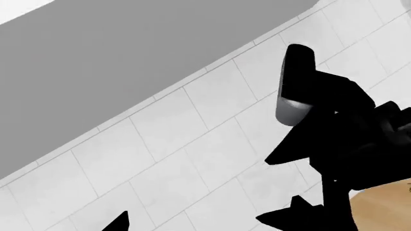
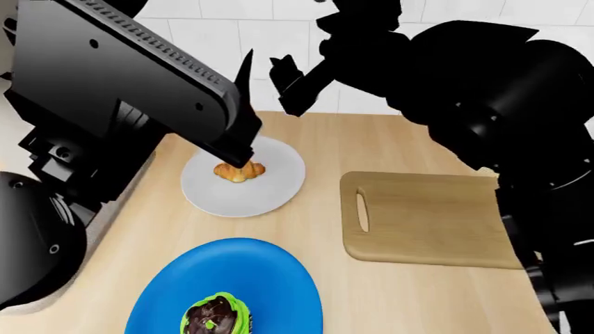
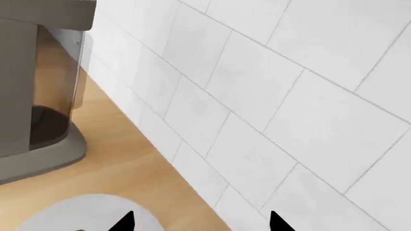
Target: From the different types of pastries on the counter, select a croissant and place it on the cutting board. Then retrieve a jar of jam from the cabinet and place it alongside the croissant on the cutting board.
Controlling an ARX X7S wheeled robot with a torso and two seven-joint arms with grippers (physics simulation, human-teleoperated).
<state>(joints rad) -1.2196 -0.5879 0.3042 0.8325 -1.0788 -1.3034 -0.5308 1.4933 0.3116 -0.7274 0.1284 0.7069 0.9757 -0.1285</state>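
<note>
I've got the right claw (image 3: 199, 224) spread wide and empty raised in front of the tiled wall, beyond the grey plate (image 2: 278, 188) with the croissant (image 2: 239, 171) lying there beside the cutting board (image 2: 436, 223), while the left claw (image 1: 204, 219), parted on nothing, faces the wall.

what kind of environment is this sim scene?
Most likely a kitchen counter: a wood-look countertop backed by a white tiled wall, with a cutting board, a croissant on a grey plate, and what looks like a coffee maker.
</note>
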